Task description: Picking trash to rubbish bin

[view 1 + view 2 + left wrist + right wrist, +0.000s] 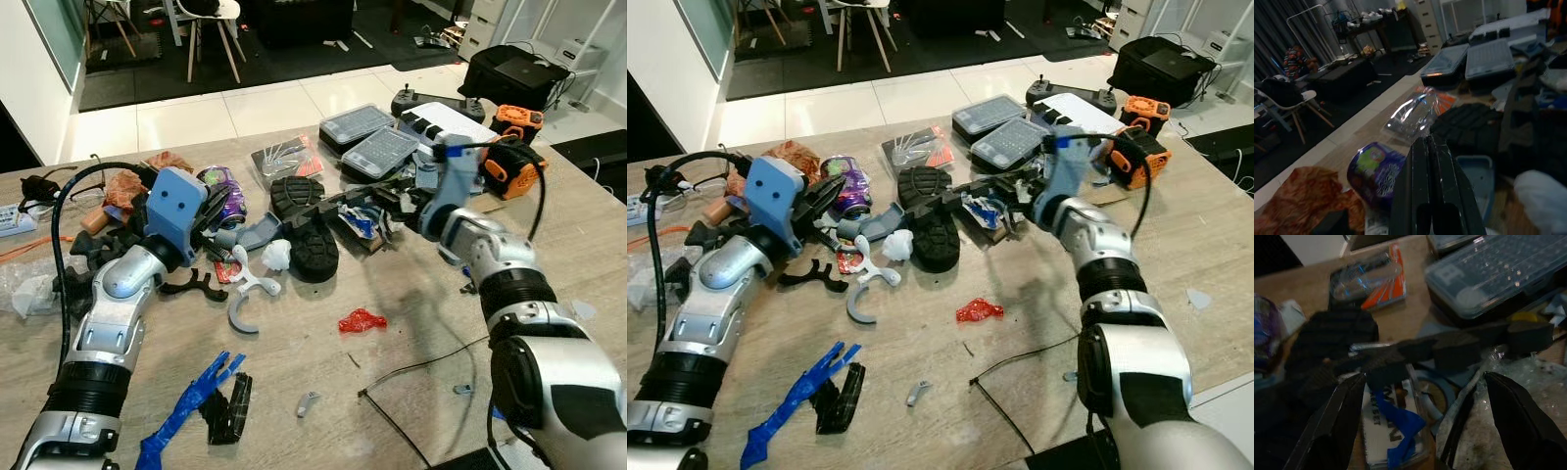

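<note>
The left gripper is seen at the left centre of the head view, its silver forearm rising from the lower left corner and bent toward the clutter; in the left wrist view its jaws are pressed together with nothing between them, aimed past a purple wrapper toward a clear blister pack. The right gripper is reached from the lower right corner up and across to the middle of the tabletop, with its jaws spread wide and holding nothing, set over a long black foam strip and a crumpled blue-and-white packet. The strip's long axis is laid roughly crosswise to the jaws. A red scrap is seen lying alone on bare wood at centre frame, well apart from both grippers. A black shoe sole is seen between the arms.
</note>
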Tool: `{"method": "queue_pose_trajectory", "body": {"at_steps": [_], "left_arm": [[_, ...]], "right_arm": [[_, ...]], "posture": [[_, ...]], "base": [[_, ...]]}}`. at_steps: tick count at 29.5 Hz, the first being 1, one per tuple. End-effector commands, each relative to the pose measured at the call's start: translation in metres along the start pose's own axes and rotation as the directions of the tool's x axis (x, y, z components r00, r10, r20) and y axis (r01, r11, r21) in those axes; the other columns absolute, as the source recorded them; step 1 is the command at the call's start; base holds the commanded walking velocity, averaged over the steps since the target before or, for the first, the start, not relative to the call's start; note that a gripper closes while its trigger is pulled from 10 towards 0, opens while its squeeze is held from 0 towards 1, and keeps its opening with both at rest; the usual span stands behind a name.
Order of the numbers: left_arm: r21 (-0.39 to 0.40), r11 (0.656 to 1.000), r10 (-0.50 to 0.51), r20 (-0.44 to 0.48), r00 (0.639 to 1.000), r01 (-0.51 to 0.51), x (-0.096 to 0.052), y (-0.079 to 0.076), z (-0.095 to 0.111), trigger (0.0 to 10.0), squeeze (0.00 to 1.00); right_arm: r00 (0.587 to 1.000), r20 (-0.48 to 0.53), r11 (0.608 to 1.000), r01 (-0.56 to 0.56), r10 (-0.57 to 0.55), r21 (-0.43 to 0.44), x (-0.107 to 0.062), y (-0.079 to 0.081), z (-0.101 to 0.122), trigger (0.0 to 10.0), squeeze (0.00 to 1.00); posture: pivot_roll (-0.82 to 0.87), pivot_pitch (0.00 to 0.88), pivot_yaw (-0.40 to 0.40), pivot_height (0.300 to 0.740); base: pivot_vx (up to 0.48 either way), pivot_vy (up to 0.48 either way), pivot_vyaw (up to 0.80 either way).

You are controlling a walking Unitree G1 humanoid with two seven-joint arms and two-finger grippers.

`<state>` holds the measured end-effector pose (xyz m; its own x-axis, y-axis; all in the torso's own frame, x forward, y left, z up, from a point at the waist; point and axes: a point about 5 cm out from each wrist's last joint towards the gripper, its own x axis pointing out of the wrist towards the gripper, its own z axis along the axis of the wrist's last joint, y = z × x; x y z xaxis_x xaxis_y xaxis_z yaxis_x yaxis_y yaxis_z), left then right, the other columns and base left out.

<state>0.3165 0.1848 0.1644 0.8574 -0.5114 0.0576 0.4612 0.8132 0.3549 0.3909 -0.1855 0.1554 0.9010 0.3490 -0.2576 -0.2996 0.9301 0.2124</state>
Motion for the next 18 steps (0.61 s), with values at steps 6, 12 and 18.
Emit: {"method": "queue_pose_trajectory", "body": {"at_steps": [6, 12, 18], "left_arm": [[0.099, 0.988, -0.119, -0.018, 0.993, 0.121, -0.002, -0.003, 0.006, 10.0, 0.0], [0.206, 0.95, -0.223, -0.075, 0.972, 0.234, -0.008, 0.005, 0.012, 10.0, 0.0], [0.251, 0.912, -0.3, -0.129, 0.945, 0.324, -0.013, 0.006, 0.014, 10.0, 0.0]], "right_arm": [[0.997, 0.071, 0.998, 0.04, -0.043, 0.047, 0.001, -0.005, 0.012, 10.0, 0.0], [0.991, 0.122, 0.992, 0.039, -0.054, 0.117, 0.006, 0.002, 0.019, 10.0, 0.0], [0.984, 0.157, 0.973, 0.047, -0.084, 0.227, 0.011, 0.007, 0.022, 10.0, 0.0]], "posture": [[0.05, 0.0, 0.0, 0.74], [0.06, 0.0, 0.01, 0.74], [0.07, 0.0, 0.022, 0.74]], "base": [[0.0, 0.0, 0.0], [0.0, 0.0, 0.0], [0.0, 0.0, 0.0]]}}
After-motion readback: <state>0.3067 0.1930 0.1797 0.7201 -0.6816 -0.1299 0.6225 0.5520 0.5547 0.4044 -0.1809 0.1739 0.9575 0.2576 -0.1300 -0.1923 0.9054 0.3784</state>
